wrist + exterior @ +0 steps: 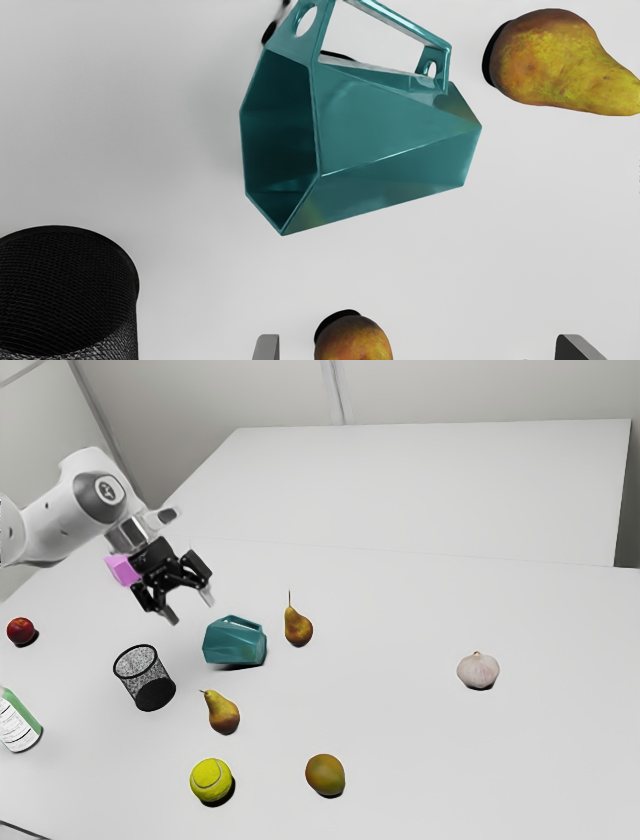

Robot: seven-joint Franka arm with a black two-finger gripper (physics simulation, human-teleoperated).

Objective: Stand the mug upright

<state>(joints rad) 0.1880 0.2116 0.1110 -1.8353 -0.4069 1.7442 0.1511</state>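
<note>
A teal, faceted mug (234, 645) lies on its side on a pale grey surface (400, 690), its open mouth facing the exterior view's left and its base end toward a brown-and-yellow pear (298, 628) standing near it. Above the surface, the black two-finger pincer (190, 608) of a white robot arm (65, 520) hangs with its fingers spread wide, holding nothing and apart from the mug. A black wire-mesh cup (145, 680) stands near the mug's mouth, toward the exterior view's left, while a second yellow-brown pear (222, 714), a yellow-green tennis ball (211, 780) and a rounded olive-brown fruit (325, 775) sit in the foreground. A white garlic bulb (478, 671) rests well apart, toward the exterior view's right; at the opposite side are a round red fruit (20, 630) and a green-and-white bottle (18, 722). A pink block (120, 569) is partly hidden behind the pincer.
</note>
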